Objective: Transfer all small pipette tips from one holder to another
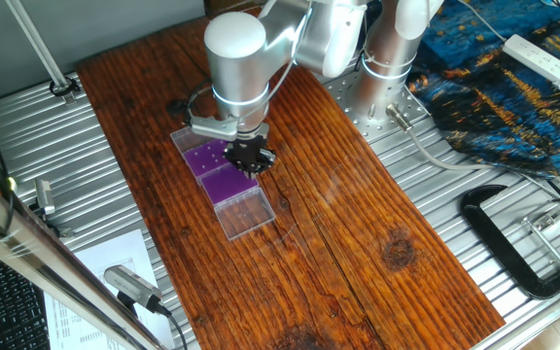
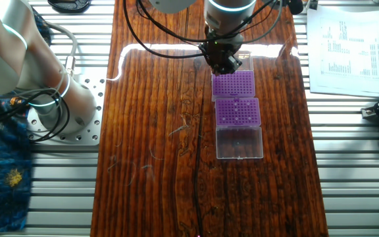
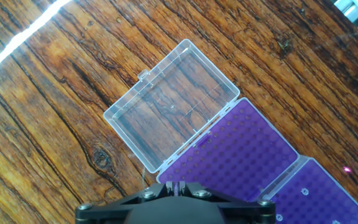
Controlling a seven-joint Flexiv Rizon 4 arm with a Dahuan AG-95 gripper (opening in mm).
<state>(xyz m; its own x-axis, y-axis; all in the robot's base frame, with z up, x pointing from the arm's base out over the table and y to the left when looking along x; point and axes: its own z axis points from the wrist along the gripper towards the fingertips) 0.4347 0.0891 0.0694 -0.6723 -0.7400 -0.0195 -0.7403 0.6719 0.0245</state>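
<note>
Arm reached down over the wooden tabletop (image 1: 358, 233), wrist vertical | pincer (image 2: 224, 60) hovered above the two purple racks (image 2: 237, 110), jaw gap hidden, hold state could not be told | small pipette tips (image 2: 233, 86) showed as white dots in the rack holes just beside and below the pincer | clear open lid (image 3: 169, 112) lay beyond the racks.
</note>
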